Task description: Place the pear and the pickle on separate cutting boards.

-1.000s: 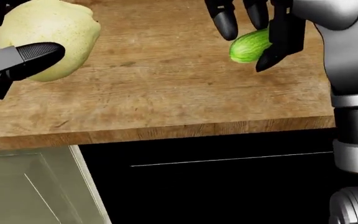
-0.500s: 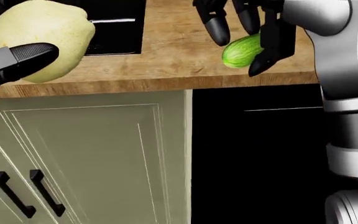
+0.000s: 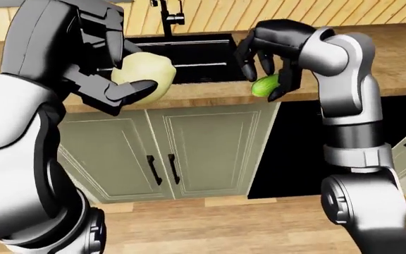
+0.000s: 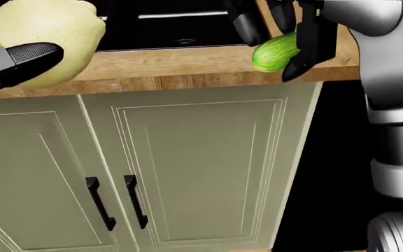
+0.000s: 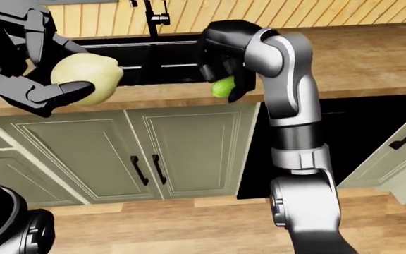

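two loaded hands, left hand (image 4: 9, 65) gripping pear (image 4: 44, 34), right hand (image 4: 286, 31) pinching pickle (image 4: 275, 52), in front of counter

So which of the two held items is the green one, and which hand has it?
The pickle, small, green and elongated, in the right hand. The left hand holds the pear, which is pale yellow, rounder and much bigger.
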`<state>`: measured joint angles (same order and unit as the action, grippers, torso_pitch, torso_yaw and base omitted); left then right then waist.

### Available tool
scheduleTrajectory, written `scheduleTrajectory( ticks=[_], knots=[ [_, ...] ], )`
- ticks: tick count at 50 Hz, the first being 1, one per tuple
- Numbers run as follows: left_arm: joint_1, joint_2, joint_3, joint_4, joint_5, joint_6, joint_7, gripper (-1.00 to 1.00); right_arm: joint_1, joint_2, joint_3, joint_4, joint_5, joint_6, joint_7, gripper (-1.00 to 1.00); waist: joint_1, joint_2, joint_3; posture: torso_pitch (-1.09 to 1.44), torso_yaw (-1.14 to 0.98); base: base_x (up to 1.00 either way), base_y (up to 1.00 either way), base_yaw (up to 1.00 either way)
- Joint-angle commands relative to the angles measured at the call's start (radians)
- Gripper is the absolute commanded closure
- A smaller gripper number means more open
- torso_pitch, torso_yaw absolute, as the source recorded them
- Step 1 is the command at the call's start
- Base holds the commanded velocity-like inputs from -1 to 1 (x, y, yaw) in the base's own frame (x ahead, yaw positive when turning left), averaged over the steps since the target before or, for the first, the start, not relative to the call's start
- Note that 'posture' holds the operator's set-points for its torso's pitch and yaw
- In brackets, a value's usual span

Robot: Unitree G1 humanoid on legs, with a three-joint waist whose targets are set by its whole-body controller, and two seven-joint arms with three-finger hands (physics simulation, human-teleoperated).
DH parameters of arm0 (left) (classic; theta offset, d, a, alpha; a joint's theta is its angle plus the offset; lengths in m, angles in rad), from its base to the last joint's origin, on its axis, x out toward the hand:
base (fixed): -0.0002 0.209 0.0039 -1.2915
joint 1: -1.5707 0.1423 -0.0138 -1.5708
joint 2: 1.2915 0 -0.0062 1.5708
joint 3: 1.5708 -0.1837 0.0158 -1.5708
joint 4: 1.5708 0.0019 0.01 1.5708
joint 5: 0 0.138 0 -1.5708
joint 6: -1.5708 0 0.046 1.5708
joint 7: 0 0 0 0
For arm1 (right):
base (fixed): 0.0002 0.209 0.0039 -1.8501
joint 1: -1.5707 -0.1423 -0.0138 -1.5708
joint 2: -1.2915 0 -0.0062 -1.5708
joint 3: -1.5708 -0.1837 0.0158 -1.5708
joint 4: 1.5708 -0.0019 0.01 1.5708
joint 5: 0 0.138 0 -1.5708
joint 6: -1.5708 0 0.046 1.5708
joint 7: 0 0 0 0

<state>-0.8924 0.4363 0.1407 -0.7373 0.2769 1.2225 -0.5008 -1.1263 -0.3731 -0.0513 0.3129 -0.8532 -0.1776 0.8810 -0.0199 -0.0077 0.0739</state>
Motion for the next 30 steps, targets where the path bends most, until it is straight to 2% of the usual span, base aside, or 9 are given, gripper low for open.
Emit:
scheduleTrajectory(
  ticks=[1,3,9,13,15,16,24,28,30],
  knots=[
    [-0.035,0.01,0.011,-0.014,0.007,-0.023,0.011,1.0,-0.033,-0.007,-0.011,-0.027,0.007,0.0,-0.015,1.0,-0.002,-0.001,-0.024,0.0,0.0,0.0,0.75,0.0],
    [-0.034,0.011,0.013,-0.014,0.006,-0.023,0.011,1.0,-0.033,-0.005,-0.01,-0.028,0.007,0.001,-0.015,1.0,-0.003,-0.042,-0.04,0.0,0.0,0.0,0.77,0.0],
    [-0.037,0.012,0.013,-0.012,0.003,-0.021,0.013,1.0,-0.032,-0.003,-0.011,-0.027,0.01,0.002,-0.015,1.0,0.009,-0.042,-0.055,0.0,0.0,0.0,0.86,0.0],
    [-0.033,0.011,0.014,-0.015,0.001,-0.023,0.015,1.0,-0.029,-0.001,-0.009,-0.027,0.01,0.002,-0.017,1.0,0.006,0.032,-0.036,0.0,0.0,0.0,0.88,0.0],
    [-0.033,0.012,0.015,-0.015,0.001,-0.023,0.016,1.0,-0.029,-0.001,-0.01,-0.028,0.011,0.003,-0.018,1.0,0.011,0.141,-0.064,0.0,0.0,0.0,0.9,0.0],
    [-0.036,0.014,0.014,-0.018,0.001,-0.016,0.015,1.0,-0.028,0.0,-0.009,-0.029,0.011,0.003,-0.017,1.0,0.013,0.102,-0.052,0.0,0.0,0.0,0.9,0.0],
    [-0.03,0.015,0.018,-0.021,-0.003,-0.02,0.016,1.0,-0.024,0.003,-0.009,-0.032,0.012,0.005,-0.02,1.0,0.017,0.024,-0.018,0.0,0.0,0.0,0.91,0.0],
    [-0.031,0.015,0.016,-0.022,-0.004,-0.02,0.018,1.0,-0.02,0.003,-0.009,-0.037,0.012,0.005,-0.019,1.0,0.007,-0.056,-0.046,0.0,0.0,0.0,0.9,0.0],
    [-0.033,0.015,0.014,-0.023,-0.004,-0.017,0.019,1.0,-0.019,0.003,-0.009,-0.041,0.013,0.007,-0.016,1.0,0.006,-0.036,-0.046,0.0,0.0,0.0,0.91,0.0]
  ],
)
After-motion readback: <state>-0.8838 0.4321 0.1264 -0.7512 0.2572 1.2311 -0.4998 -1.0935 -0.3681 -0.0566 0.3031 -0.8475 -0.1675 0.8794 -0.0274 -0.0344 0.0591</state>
